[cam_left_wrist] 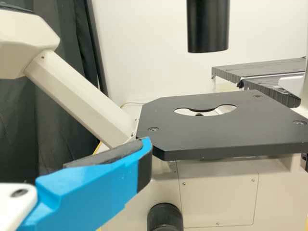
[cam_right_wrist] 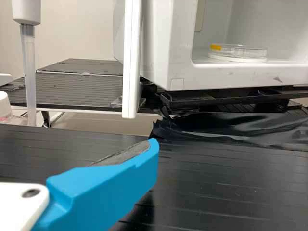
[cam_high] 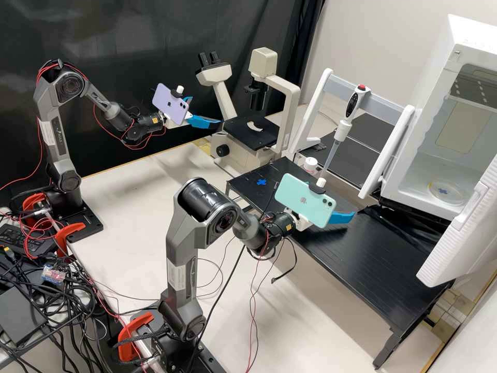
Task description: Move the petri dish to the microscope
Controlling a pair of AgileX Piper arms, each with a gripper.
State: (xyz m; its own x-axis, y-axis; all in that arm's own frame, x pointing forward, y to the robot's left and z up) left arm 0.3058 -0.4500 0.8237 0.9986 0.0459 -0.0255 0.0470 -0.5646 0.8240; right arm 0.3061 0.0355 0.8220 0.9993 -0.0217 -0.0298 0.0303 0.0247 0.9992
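High view has me facing a long black platform [cam_high: 362, 259], its top ribbed, with loose, creased dark sheeting by the boxy white cabinet [cam_high: 476, 33], whose smooth shell stands open. Beyond is the cream microscope [cam_high: 291, 109], with a flat, dull black stage [cam_high: 249, 132] cut through by a rounded opening. Near that stage, the left gripper [cam_high: 207, 111] stands open, blue fingers apart and holding nothing; the right gripper [cam_high: 336, 204], over the platform, is likewise spread and empty. Well apart from both pairs of fingers, the petri dish [cam_high: 446, 191] lies flat inside the cabinet, round, shallow and clear, a scrap of yellow tape [cam_right_wrist: 216, 47] on its side.
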